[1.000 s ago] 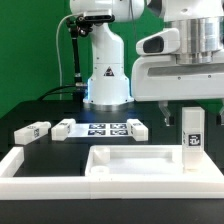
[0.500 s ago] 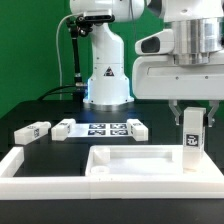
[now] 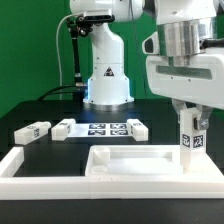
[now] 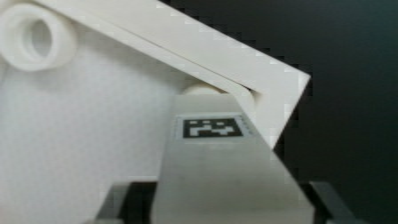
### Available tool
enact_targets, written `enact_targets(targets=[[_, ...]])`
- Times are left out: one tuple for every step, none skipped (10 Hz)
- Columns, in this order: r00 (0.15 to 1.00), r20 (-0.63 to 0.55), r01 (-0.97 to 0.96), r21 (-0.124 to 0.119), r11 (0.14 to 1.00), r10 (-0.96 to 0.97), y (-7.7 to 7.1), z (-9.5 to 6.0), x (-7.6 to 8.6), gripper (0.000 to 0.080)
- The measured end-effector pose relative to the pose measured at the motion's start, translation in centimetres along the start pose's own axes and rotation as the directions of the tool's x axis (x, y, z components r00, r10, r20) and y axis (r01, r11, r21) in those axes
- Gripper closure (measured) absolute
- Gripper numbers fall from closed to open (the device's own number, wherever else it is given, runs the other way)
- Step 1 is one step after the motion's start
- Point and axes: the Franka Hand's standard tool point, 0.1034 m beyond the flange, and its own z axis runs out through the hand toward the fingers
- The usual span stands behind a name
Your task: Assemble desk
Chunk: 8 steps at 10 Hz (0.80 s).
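My end effector (image 3: 188, 118) is closed on the upright leg (image 3: 189, 142), one finger against each side. The leg stands at the corner of the panel (image 3: 125, 166) toward the exterior view's right. The panel lies flat on the surface (image 3: 60, 143).

White desk panel (image 3: 140, 165); white leg post (image 3: 188, 150) with black-and-white square tag; green backdrop (image 3: 30, 60); black table (image 3: 60, 146).

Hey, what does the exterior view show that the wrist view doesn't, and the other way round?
Only exterior: the robot base, marker board, loose legs lying flat and the border rail. Only wrist: a close view of a round hole in the panel. Both: the claw shut on the upright leg at a corner of the panel.
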Motion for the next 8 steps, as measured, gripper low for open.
enact_targets(targets=[[0.985, 0.007, -0.170, 0.010, 0.985, 0.170, -0.1, 0.1, -0.1, 0.0509], [0.961, 0.005, -0.276, 0.014, 0.961, 0.276, -0.1, 0.1, -0.2, 0.0509], [0.941, 0.004, -0.338, 0.019, 0.941, 0.338, -0.1, 0.1, -0.2, 0.0509], [0.924, 0.005, -0.382, 0.020, 0.924, 0.382, -0.2, 0.1, -0.5, 0.0509], [0.938, 0.004, -0.348, 0.020, 0.937, 0.348, -0.2, 0.1, -0.5, 0.0509], [0.970, -0.007, -0.243, 0.019, 0.970, 0.243, -0.2, 0.1, -0.6, 0.0409], [0.999, -0.030, -0.030, 0.012, 0.999, 0.030, -0.2, 0.1, -0.9, 0.0409], [0.987, -0.040, 0.158, 0.012, 0.987, -0.158, -0.4, 0.1, -1.3, 0.0224]])
